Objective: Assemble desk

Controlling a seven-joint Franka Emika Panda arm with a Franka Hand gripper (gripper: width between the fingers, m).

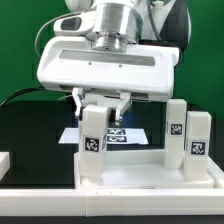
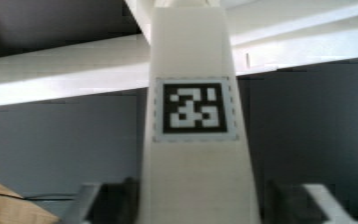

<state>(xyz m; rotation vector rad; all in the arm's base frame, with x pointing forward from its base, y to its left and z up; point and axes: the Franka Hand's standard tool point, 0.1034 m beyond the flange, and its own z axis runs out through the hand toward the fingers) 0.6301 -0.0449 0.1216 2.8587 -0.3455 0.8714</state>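
A white square post leg [image 1: 93,135] is seen standing upright between the two fingers of the gripper [image 1: 100,108]. Its upper end is enclosed by the jaws, which are opening around it. In the wrist view the same leg [image 2: 194,120] fills the middle of the picture, and the dark fingertips [image 2: 91,195] are seen at either side of it.

The lower end of this leg is set at a corner of the large white rimmed panel [image 1: 140,172], the corner nearer the exterior view's left. Whether it is fully seated in the socket cannot be told.

Two further legs [image 1: 176,130] [image 1: 197,140] are seen standing upright at the panel's side toward the exterior view's right, well apart from the gripper. The marker board [image 1: 125,134] lies flat on the black table [image 1: 30,130] behind the panel, partly hidden by the leg between the fingers.

No brand or readable writing is shown. A black-and-white square tag is carried on the face of each leg; the tag on the leg between the fingers is shown large in the wrist view, its pattern being blocky and not legible as letters.
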